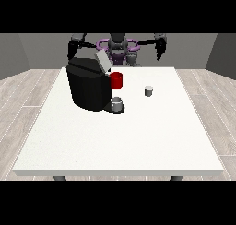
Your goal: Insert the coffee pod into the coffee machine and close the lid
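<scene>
1. The black coffee machine (87, 88) stood on the white counter (120, 141) at the centre left of the frame, its grey lid (102, 61) tilted up and open.
2. The small grey coffee pod (148, 91) sat upright on the counter right of centre, well apart from the machine.
3. The machine's red pod holder stuck out from its right side; a grey cup (117, 103) sat on the machine's base below it.
4. The hand at the view's left (73, 48) hung above the machine at the upper left, and the hand at the view's right (160, 47) hung at the upper right, behind the pod. Whether either hand's fingers were spread or curled could not be told.
</scene>
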Robot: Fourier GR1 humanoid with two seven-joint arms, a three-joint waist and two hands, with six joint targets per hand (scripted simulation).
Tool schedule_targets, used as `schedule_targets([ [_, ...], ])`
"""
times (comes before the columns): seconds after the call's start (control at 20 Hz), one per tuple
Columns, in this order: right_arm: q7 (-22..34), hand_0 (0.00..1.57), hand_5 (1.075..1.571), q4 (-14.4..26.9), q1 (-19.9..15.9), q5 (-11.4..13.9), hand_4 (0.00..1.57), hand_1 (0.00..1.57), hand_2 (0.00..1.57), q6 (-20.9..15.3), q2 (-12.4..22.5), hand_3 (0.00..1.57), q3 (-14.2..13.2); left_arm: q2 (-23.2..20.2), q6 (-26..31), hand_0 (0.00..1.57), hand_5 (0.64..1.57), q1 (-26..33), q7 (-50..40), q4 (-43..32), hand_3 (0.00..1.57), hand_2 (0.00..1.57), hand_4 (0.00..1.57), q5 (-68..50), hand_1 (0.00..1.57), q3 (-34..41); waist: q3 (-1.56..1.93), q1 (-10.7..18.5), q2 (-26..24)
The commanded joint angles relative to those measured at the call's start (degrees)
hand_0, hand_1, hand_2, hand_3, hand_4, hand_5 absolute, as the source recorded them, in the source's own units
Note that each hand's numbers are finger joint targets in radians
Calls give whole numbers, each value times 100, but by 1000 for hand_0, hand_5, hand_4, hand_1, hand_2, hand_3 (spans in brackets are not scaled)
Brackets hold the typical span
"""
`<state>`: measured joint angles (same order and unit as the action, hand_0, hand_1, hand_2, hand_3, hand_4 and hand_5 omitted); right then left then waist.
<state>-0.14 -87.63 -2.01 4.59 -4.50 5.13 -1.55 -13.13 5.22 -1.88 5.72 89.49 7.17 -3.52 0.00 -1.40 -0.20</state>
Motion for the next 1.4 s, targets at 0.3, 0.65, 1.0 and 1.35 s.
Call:
schedule_targets([
  [0.3, 157, 0, 1571, -202, -531, 482, 0, 0, 0, -235, 20, 0, 206, -995, 476, 0, 1571, -1270, -163, -1099, 0, 0, 0, 460, 0, 576, -1, -595, 631],
  [0.65, -315, 0, 1571, 65, -565, 485, 0, 0, 0, -397, -479, 0, 475, -1378, 665, 0, 1571, -2169, -528, -1825, 0, 0, 0, 898, 0, 609, 3, -899, 1114],
  [1.0, 264, 0, 1571, 11, -939, 662, 0, 0, 0, -818, -507, 0, 882, -1648, 934, 0, 1571, -2611, 4, -2953, 0, 0, 0, 1337, 0, 558, -2, -809, 1434],
  [1.35, 453, 0, 1571, 345, -1370, 591, 0, 0, 0, -490, -438, 0, 468, -1327, 344, 0, 1571, -2953, 155, -3689, 0, 291, 0, 2024, 0, 371, -2, -789, 1557],
])
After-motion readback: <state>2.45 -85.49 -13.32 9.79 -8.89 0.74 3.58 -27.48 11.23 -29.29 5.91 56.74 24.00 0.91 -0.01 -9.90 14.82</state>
